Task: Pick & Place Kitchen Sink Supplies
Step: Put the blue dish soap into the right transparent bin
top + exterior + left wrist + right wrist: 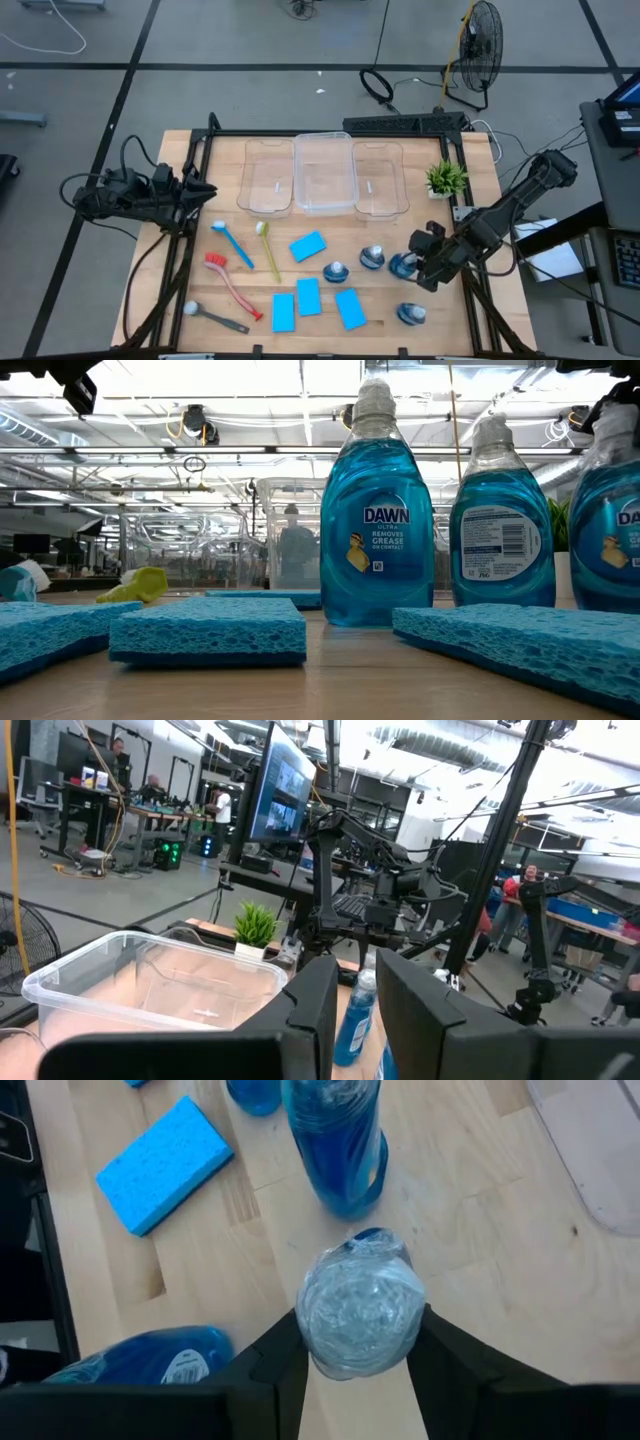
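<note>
Seen from above, the right claw (413,262) has its parted fingers around the pale cap of an upright blue dish-soap bottle (360,1312) standing on the wooden worktop (470,310) near its right edge, beside other bottles and blue sponges (308,246). The left claw (352,1020) hovers at the worktop's left edge, fingers slightly parted, holding nothing
</note>
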Controlling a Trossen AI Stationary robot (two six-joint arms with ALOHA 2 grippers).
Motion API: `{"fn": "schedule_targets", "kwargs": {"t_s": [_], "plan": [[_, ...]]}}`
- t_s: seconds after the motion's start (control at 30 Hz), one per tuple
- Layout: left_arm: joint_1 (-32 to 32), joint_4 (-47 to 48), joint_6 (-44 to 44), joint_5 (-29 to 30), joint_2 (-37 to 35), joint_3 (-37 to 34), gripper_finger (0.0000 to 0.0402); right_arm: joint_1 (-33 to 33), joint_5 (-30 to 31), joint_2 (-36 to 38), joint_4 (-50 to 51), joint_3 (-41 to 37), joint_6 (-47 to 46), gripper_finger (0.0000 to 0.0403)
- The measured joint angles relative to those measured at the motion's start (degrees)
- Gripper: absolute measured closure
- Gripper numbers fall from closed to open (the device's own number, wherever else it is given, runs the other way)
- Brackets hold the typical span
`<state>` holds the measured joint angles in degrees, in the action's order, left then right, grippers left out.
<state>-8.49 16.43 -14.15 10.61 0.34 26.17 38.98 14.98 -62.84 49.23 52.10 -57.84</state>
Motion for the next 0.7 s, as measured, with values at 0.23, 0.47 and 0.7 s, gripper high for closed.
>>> {"fn": "schedule_targets", "kwargs": {"t_s": [0.23, 0.47, 0.7], "plan": [[0.0, 0.0, 0.0, 0.0, 0.0, 0.0, 0.0325, -0.02, 1.86, 4.66, 0.25, 0.08, -1.89, 0.0269], [0.02, 0.0, 0.0, 0.02, 0.02, 0.0, 0.0325, 0.0, 3.04, 10.29, 2.49, 0.15, -3.4, 0.0269], [0.0, 0.0, 0.02, 0.04, 0.0, 0.01, 0.0325, 0.02, 4.65, 15.55, 3.81, 0.24, -3.44, 0.0269]]}}
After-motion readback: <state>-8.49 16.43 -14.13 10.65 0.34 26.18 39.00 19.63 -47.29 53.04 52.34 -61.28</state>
